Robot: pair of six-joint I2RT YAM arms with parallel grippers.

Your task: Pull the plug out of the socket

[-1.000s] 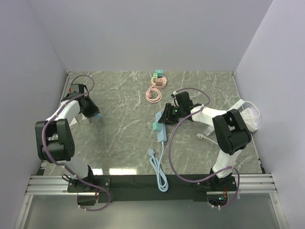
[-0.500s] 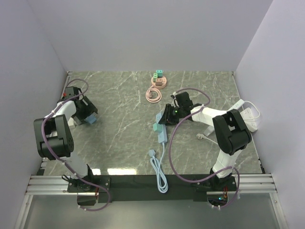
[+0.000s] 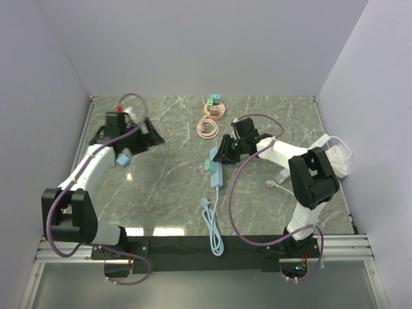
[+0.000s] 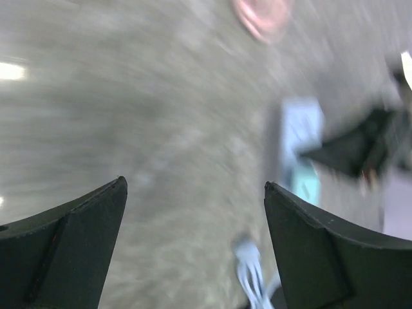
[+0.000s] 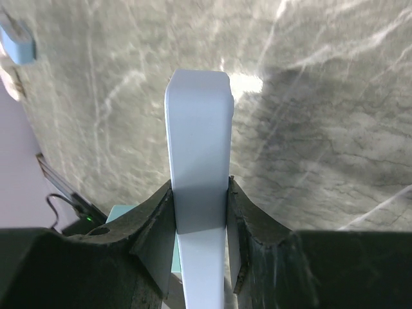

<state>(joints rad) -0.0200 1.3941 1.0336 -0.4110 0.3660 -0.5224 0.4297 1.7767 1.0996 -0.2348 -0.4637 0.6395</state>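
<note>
Clenched on the far end of the pale socket strip (image 5: 197,129) with the right gripper (image 3: 223,153), near the middle of the table (image 3: 167,193). Seated against the strip's 9 o'clock side, a teal plug (image 3: 208,167). Trailing toward 6 o'clock, the pale cable (image 3: 214,235). Out toward 10 o'clock, spread wide around nothing, the left gripper (image 4: 194,190), near a small blue block (image 3: 121,159).

Bare marble (image 3: 174,161) lies between the left claw (image 4: 194,185) and the power strip (image 3: 217,177); pink coil (image 3: 206,127) behind
</note>
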